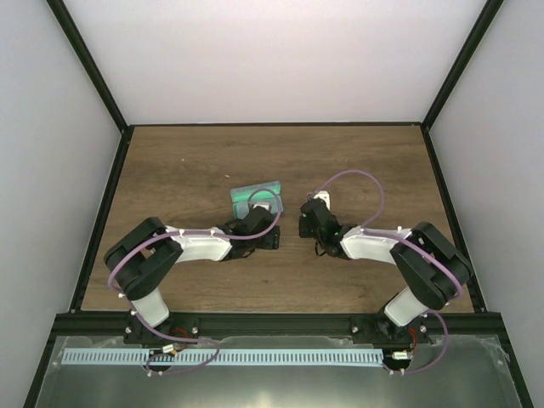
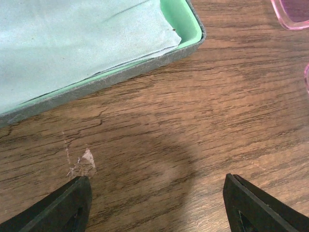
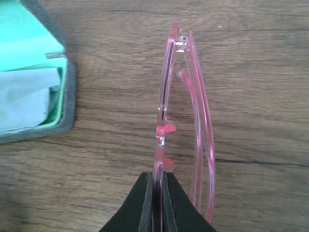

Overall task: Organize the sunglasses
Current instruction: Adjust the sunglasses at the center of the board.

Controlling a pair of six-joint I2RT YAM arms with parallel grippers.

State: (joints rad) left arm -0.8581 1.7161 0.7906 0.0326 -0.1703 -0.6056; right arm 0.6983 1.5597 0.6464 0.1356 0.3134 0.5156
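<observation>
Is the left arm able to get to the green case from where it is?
Probably yes. The left gripper is open, close to the green case, with only bare table between them. The pink sunglasses are off to the side in the right gripper.
</observation>
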